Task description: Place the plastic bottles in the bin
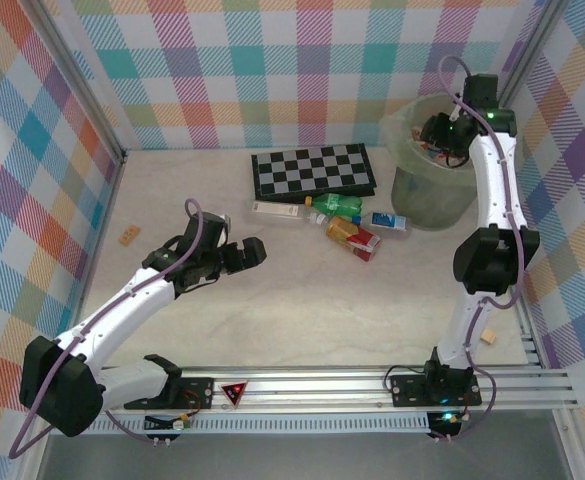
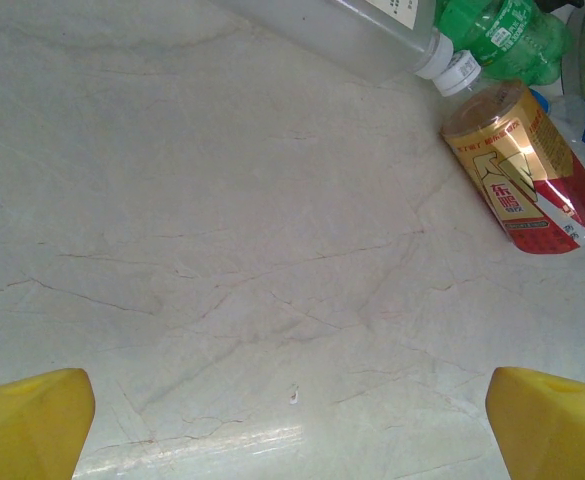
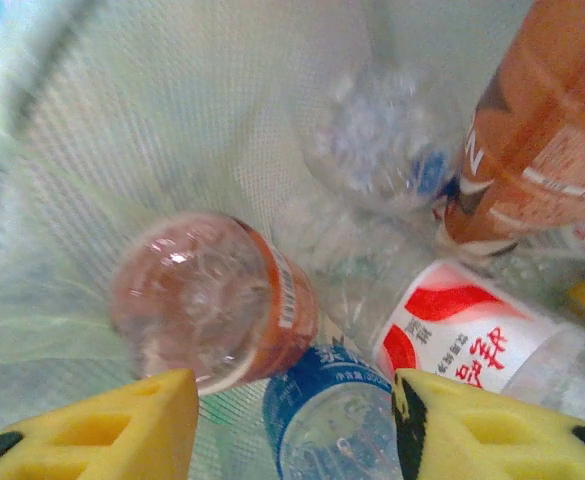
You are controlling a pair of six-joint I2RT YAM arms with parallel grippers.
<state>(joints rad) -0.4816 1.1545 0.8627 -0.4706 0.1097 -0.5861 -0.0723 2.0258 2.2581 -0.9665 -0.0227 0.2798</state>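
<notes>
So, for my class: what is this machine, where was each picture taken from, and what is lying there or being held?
Two robot arms are bolted to a table. One picture looks down from above; two come from wrist cameras, yellow fingers showing. The left gripper is wide open over bare table, holding nothing. The right gripper hangs over the bin, jaws partly apart, above bottles already inside. A few more bottles, a checkerboard and wooden blocks lie on the table.

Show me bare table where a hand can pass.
Free: the pale marbled tabletop's near middle, this side of the lying plastic bottles; also left of the black-and-grey checkerboard. Crowded: bottles packed between checkerboard and round pale-green bin.
</notes>
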